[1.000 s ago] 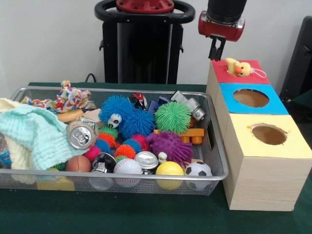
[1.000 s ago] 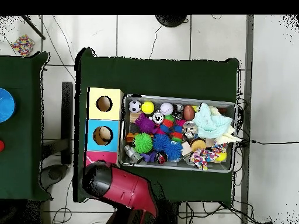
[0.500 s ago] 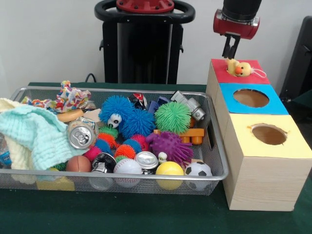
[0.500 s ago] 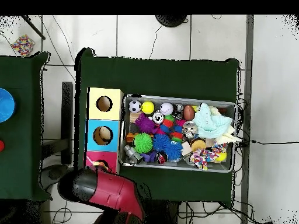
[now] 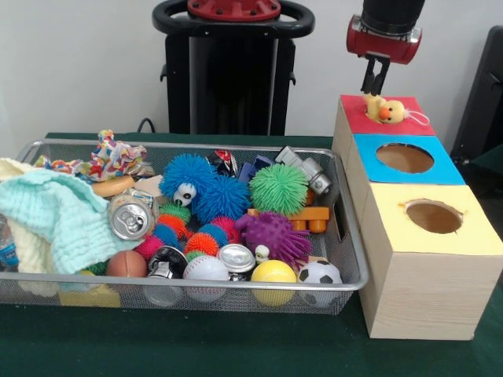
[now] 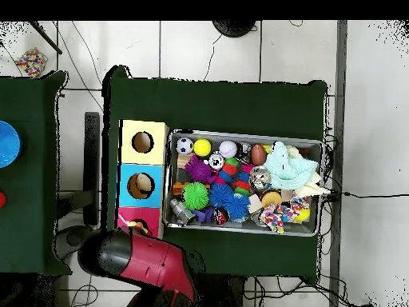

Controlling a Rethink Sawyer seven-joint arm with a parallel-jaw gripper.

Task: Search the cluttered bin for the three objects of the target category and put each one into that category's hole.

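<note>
The arm hangs straight down over the red-topped box (image 5: 376, 115), gripper (image 5: 374, 85) pressed together just above a small yellow plush toy (image 5: 383, 108). The toy lies sideways on the red top, cord loop trailing toward the picture's right.

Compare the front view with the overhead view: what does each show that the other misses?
Only the front view shows the tool hanging above a plush toy that sits on the red box. Only the overhead view shows the arm covering part of that box, plus the floor and cables around the table. Both show the basket of toys and the blue box and yellow box.
</note>
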